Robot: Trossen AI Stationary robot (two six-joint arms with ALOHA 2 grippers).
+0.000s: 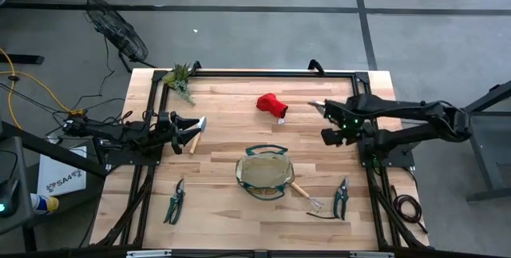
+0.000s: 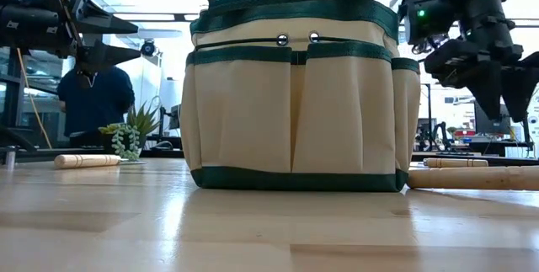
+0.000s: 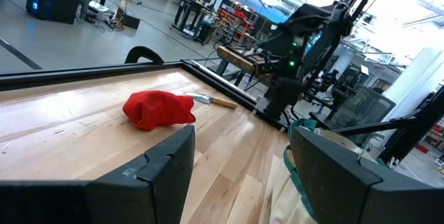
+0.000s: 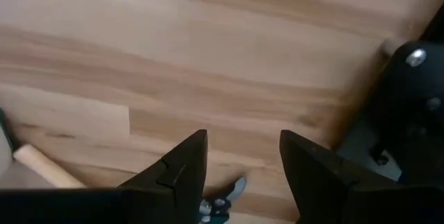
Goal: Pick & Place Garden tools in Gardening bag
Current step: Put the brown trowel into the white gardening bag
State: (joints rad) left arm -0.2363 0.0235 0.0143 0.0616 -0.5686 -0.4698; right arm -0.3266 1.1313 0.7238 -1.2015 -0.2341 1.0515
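Note:
The tan gardening bag [image 1: 264, 176] with green trim stands upright at the table's middle, toward the near edge. My left gripper [image 1: 190, 124] is open and empty above a wooden-handled trowel [image 1: 196, 136] that lies flat on the table. My right gripper [image 1: 333, 136] is open and empty, pointing down above bare wood [image 4: 236, 175]. The red glove [image 1: 271, 105] lies at the far middle, and a second trowel [image 1: 317, 105] lies beside it, partly under my right arm. The wire rake [image 1: 306, 196] lies against the bag's right side. Two green pruners [image 1: 174, 201] [image 1: 342, 197] lie near the front.
A green plant sprig [image 1: 181, 77] lies at the far left corner. A black frame [image 1: 255, 73] runs along the table's far edge and sides. A person [image 2: 94, 95] stands in the room beyond the table. Bare wood lies between the glove and the bag.

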